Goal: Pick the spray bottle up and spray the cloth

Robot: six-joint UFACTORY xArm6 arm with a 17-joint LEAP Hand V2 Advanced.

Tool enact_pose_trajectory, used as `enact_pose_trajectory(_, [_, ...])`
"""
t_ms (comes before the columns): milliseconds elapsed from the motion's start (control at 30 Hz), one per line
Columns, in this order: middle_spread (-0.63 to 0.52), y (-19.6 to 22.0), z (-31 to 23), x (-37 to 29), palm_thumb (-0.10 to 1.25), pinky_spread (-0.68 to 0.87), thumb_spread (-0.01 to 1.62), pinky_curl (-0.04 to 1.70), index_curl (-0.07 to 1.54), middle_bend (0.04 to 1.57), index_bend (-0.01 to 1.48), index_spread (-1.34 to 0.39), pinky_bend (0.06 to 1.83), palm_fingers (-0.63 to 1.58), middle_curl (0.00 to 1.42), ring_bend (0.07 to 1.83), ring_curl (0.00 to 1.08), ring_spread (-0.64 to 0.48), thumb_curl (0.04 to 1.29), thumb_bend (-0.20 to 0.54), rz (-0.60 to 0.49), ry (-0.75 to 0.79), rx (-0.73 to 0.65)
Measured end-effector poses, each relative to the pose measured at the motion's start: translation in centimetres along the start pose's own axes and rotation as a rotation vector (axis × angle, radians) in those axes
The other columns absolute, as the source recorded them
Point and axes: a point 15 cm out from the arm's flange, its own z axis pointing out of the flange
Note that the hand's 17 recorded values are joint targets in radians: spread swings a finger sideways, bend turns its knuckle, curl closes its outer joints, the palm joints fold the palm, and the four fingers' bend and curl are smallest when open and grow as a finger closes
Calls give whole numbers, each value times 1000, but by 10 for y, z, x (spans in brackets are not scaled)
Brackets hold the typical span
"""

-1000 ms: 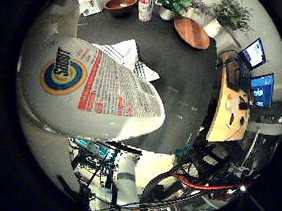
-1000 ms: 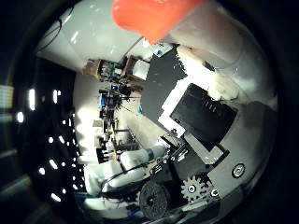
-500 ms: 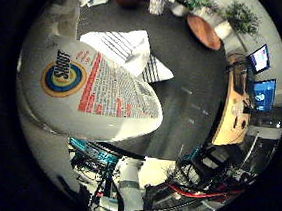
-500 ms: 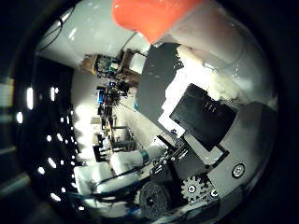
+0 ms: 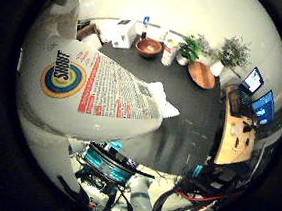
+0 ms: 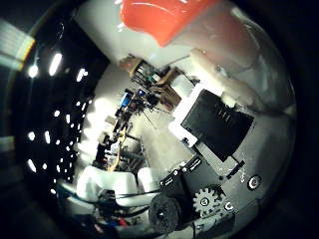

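The spray bottle is white, its label bearing concentric orange, yellow, green and blue rings, a red strip and dense black print. Its trigger is orange-red. The cloth is white on a black table. The hand is black and white.

The only print near me is the label on the white spray bottle lying close against my palm. It carries a round badge of yellow, green and blue rings with one dark word across the middle. Beside that is a red strip with white lettering, then a block of dense fine print that I cannot make out. Farther off, the toaster on the dark desk and the two lit screens show nothing legible.
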Motion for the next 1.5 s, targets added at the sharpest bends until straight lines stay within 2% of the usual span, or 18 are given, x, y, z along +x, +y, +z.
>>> enact_pose_trajectory(200, [-170,3,40,16,1015,-349,886,598,626,1317,1144,-260,1261,1246,660,1425,555,-209,1007,-14,1,-22,60])
enact_pose_trajectory(533, [-171,-13,104,-7,1002,-347,874,595,626,1314,1143,-260,1255,1248,662,1422,553,-206,1011,-11,12,-251,177])
enact_pose_trajectory(1033, [-171,-12,201,-33,1000,-340,879,587,626,1310,1141,-260,1257,1250,664,1422,551,-206,1019,-11,88,-461,136])
enact_pose_trajectory(1500, [-171,-13,264,-18,1010,-345,876,586,626,1310,1142,-260,1260,1248,666,1423,550,-206,1024,-10,151,-592,84])
